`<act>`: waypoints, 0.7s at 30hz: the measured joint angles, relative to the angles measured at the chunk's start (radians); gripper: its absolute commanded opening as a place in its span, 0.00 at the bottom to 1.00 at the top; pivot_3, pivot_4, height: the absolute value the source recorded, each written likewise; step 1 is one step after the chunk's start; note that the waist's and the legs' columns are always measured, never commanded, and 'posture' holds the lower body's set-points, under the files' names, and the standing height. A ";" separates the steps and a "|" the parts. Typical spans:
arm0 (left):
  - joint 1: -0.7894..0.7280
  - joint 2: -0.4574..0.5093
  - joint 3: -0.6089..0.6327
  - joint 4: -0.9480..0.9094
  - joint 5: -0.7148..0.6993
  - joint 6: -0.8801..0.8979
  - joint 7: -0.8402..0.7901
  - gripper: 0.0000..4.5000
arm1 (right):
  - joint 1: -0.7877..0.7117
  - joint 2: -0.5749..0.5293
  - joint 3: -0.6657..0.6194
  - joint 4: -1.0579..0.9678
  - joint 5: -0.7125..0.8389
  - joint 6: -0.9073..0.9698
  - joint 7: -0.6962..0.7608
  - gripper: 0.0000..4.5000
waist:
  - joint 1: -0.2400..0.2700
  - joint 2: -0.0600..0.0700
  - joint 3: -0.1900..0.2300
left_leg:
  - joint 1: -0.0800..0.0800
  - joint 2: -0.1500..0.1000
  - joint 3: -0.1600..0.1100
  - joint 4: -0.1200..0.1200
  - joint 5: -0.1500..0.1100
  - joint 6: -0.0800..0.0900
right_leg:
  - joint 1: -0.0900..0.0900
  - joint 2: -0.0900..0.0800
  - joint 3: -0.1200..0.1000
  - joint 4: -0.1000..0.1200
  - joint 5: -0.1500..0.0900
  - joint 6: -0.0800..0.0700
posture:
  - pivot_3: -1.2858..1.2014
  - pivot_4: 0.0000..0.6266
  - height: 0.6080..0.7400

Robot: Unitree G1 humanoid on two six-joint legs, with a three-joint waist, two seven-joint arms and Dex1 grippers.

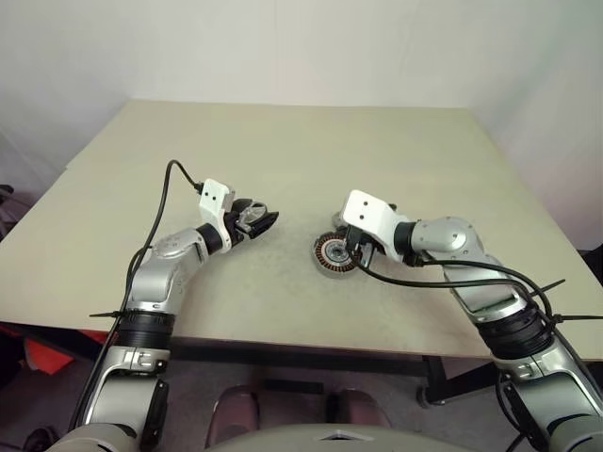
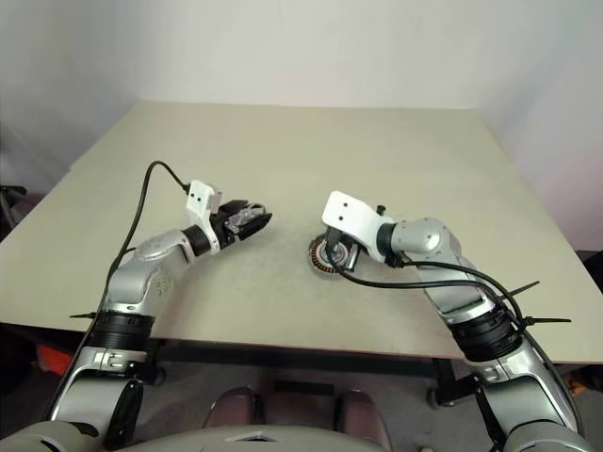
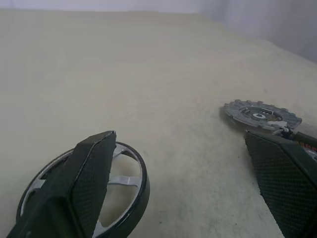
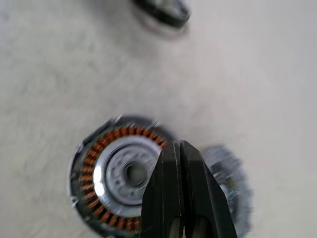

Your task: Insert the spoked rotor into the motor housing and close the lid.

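One lid lies flat on the table (image 1: pixel 283 141), just beside the motor housing (image 1: pixel 334 255) on the side away from the robot. It is not in the housing. Whether the two rims touch cannot be told, as the right arm's fingers cover the gap.

One housing sits with its open face up. The copper windings and silver hub are bare, which looks like the right way up to take the rotor from above.

The right gripper (image 4: pixel 179 148) hangs over the housing's rim. Its two fingers are pressed together and pinch nothing, so it would have to open before it could lift the lid.

One dark-rimmed spoked ring (image 3: pixel 126 181), the rotor, lies well to the left of the housing. The left gripper (image 1: pixel 267 219) is over it with its jaws spread wide. One finger is in front of the ring and the other stands clear of it. Nothing seems gripped, and I cannot tell whether the near finger touches it. The left arm seems placed there to take the rotor.

The count is one rotor, one housing, one lid and two grippers.
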 measured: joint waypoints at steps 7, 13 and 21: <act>-0.009 -0.028 0.156 0.028 -0.127 0.147 0.090 0.98 | -0.010 -0.004 -0.042 0.010 0.013 0.047 -0.046 0.01 | -0.001 0.000 0.000 | 0.000 0.000 0.000 0.000 0.000 0.000 | 0.000 0.000 0.000 0.000 0.000 0.000 | 0.52 0.00 1.00; -0.026 -0.036 0.299 0.052 -0.255 0.266 0.152 0.98 | 0.014 -0.004 -0.049 0.007 0.029 0.074 -0.068 0.01 | 0.000 0.000 0.000 | 0.000 -0.001 0.000 -0.001 0.000 0.000 | 0.000 0.000 0.000 -0.002 0.000 0.000 | 0.52 0.00 1.00; -0.024 -0.058 0.375 0.127 -0.325 0.416 0.263 0.98 | 0.016 -0.007 -0.057 0.003 0.041 0.088 -0.088 0.01 | 0.000 0.000 0.000 | 0.000 -0.001 0.000 -0.001 0.000 0.000 | 0.000 0.000 0.000 -0.002 0.000 0.000 | 0.52 0.00 1.00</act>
